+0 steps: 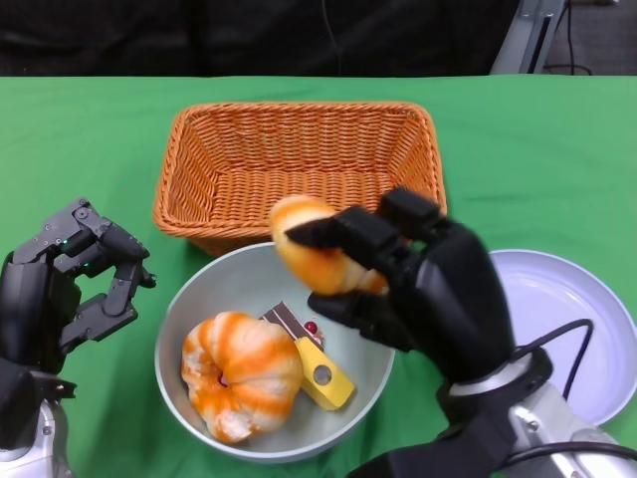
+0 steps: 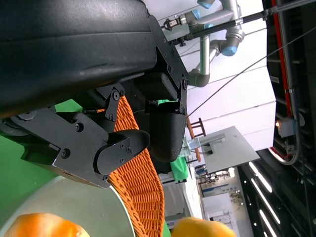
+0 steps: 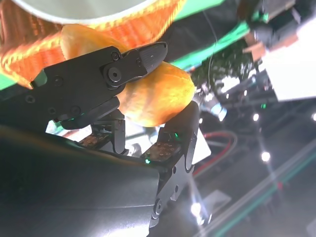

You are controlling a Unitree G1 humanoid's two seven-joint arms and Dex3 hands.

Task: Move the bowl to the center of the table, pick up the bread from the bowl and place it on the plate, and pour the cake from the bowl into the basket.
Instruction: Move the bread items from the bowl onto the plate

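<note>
At the left of the counter (image 1: 90, 129) the left hand (image 1: 75, 279) hovered just beside the bowl's rim, fingers closed and holding nothing. The grey bowl (image 1: 204, 289) sat near the middle, close in front of the wicker basket (image 1: 299, 159). In it lay a striped orange bun-shaped piece (image 1: 242, 373) with a yellow wedge of cheese (image 1: 318, 368) touching it on the right. Above the bowl's far right rim, the right hand (image 1: 418, 289) was clamped on the bread (image 1: 314, 254), a golden roll pinched between the fingers (image 3: 123, 69) above and the thumb below. Right of that, the white plate (image 1: 557, 309) waited.

The roll looked light and soft-crusted, so I judged it would dent under hard pressure yet was unlikely to slip; a hold across its middle, as shown, seemed sound. The bowl appeared smooth and rigid, probably slick, best gripped at the rim for tipping the cake out.
</note>
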